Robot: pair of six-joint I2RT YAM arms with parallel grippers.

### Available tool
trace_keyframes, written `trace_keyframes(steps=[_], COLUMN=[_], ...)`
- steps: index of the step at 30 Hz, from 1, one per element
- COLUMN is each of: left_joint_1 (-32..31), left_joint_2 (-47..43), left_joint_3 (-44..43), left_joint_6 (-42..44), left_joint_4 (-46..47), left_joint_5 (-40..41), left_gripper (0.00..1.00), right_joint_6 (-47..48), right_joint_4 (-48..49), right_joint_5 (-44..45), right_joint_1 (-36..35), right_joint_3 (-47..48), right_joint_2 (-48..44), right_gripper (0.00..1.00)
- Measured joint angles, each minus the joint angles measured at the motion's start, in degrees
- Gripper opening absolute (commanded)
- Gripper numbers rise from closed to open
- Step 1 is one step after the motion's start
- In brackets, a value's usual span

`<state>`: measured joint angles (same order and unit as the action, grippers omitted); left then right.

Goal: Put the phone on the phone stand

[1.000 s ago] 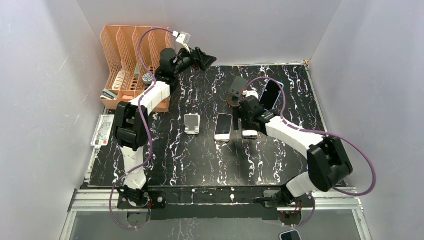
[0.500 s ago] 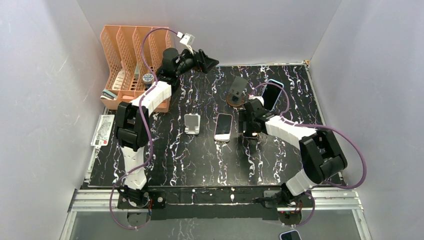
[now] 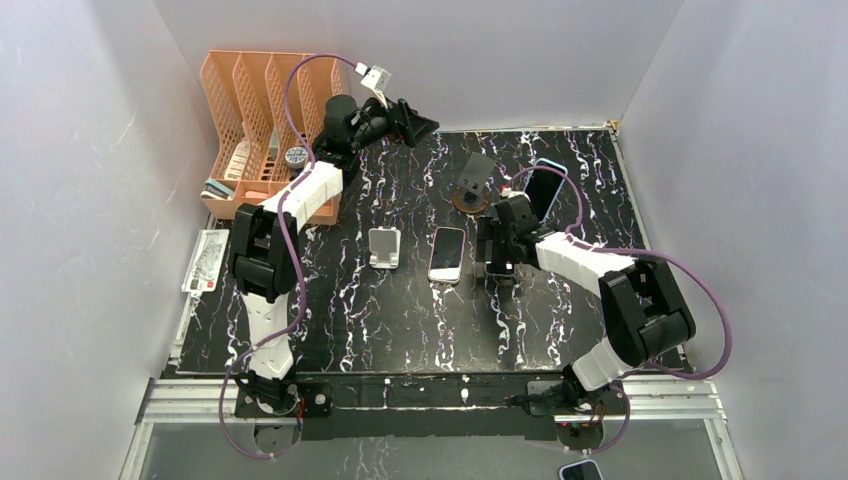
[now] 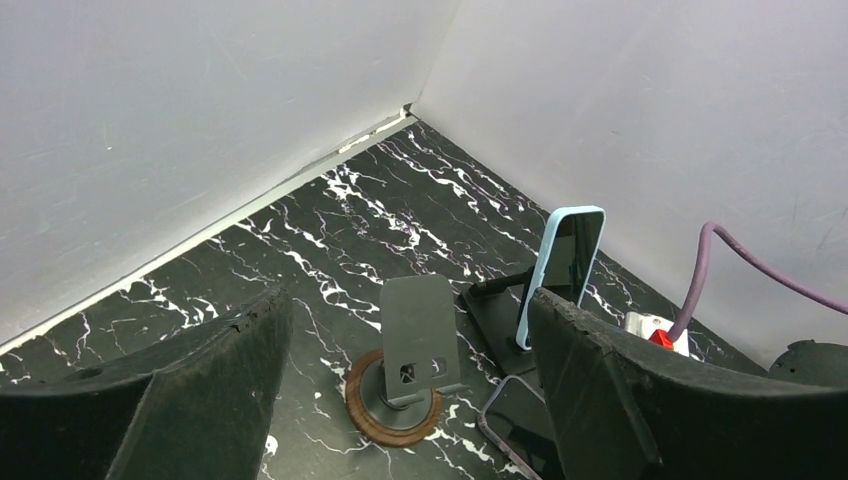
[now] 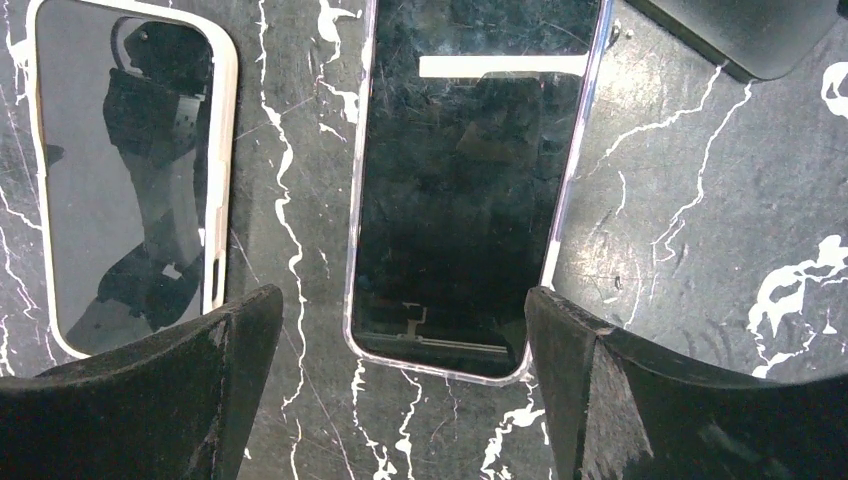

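Note:
A dark phone in a clear case (image 5: pixel 470 170) lies flat on the black marble table. My right gripper (image 5: pixel 400 400) is open just above it, a finger on each side of its near end, not touching it. In the top view the right gripper (image 3: pixel 497 258) covers most of this phone. A white-cased phone (image 3: pixel 447 254) lies flat to its left and also shows in the right wrist view (image 5: pixel 130 180). An empty dark stand on a round wooden base (image 4: pixel 415 335) is behind them. An empty white stand (image 3: pixel 384 247) sits further left. My left gripper (image 4: pixel 405 400) is open and empty, high at the back (image 3: pixel 415 125).
A blue-cased phone (image 3: pixel 543 188) leans on a black stand at the back right, also in the left wrist view (image 4: pixel 565 265). An orange file rack (image 3: pixel 262 110) stands at the back left. A card (image 3: pixel 205 260) lies at the table's left edge. White walls enclose the table.
My right gripper has moved toward the near edge, from beside the dark stand to over the clear-cased phone. My left gripper has shifted slightly to the right.

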<state>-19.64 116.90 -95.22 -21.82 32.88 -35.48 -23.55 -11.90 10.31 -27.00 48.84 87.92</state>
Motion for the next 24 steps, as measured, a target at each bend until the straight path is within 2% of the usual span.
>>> trace_keyframes(steps=[24], left_joint_1=[0.00], left_joint_2=[1.18], left_joint_3=[-0.90], left_joint_6=[0.39], left_joint_4=[-0.09], left_joint_5=[-1.51], left_gripper=[0.83], right_joint_6=[1.36], right_joint_4=[0.07], right_joint_5=[5.44], right_joint_1=[-0.07], right_joint_3=[0.00], right_joint_2=[-0.31], right_gripper=[0.99])
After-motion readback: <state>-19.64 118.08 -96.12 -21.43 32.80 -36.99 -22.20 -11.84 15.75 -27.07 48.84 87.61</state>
